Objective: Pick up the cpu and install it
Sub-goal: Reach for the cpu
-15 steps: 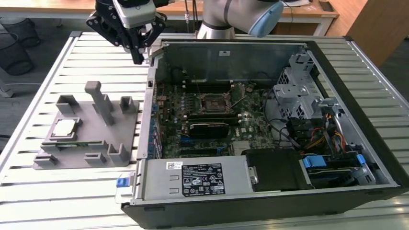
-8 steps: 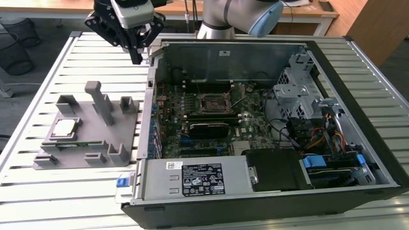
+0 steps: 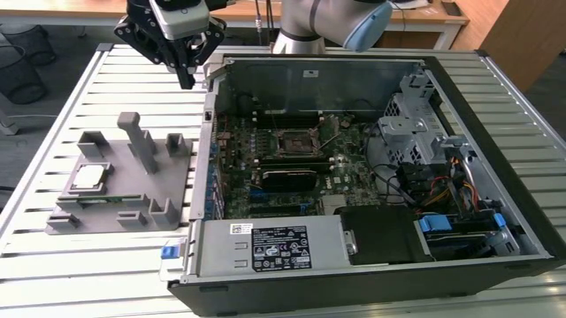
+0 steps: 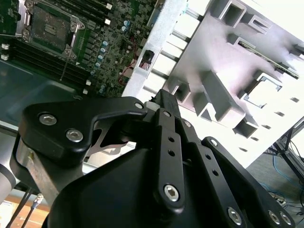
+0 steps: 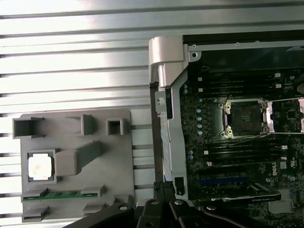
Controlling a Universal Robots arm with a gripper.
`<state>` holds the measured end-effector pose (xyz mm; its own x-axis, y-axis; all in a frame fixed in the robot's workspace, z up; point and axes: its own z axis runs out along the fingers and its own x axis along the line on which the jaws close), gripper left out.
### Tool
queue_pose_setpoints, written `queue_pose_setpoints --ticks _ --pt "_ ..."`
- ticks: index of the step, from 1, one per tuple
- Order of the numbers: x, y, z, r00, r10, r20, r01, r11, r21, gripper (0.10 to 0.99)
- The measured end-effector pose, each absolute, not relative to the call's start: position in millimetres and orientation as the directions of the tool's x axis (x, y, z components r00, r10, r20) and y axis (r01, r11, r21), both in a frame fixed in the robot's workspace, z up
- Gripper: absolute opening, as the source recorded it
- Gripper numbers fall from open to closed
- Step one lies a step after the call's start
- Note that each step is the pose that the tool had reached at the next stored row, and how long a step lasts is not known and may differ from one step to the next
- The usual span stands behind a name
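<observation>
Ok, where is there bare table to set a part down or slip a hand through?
In the exterior view, bare slats: the table in front of the grey fixture, out to the near edge, and behind the fixture, near the pincer. The strip between fixture and computer case is narrow; the case's inside is crowded. The cpu fills one fixture pocket.

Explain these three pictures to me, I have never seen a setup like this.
The machine is a robot arm with a black gripper, shut and empty, hanging above the slatted table. The exterior view comes from a camera off the arm. Both wrist views come from cameras riding on the arm. On the table sits a grey fixture with the cpu, a small silvery square, resting in it. Beside it lies an open computer case, with a dark socket on its board.
</observation>
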<state>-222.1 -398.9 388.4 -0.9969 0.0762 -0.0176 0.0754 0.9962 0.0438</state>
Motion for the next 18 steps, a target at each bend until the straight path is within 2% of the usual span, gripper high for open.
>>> queue_pose_setpoints --ticks 18 --pt "-229.0 -398.9 387.7 -0.997 0.076 -0.016 0.075 0.996 0.044 0.106"
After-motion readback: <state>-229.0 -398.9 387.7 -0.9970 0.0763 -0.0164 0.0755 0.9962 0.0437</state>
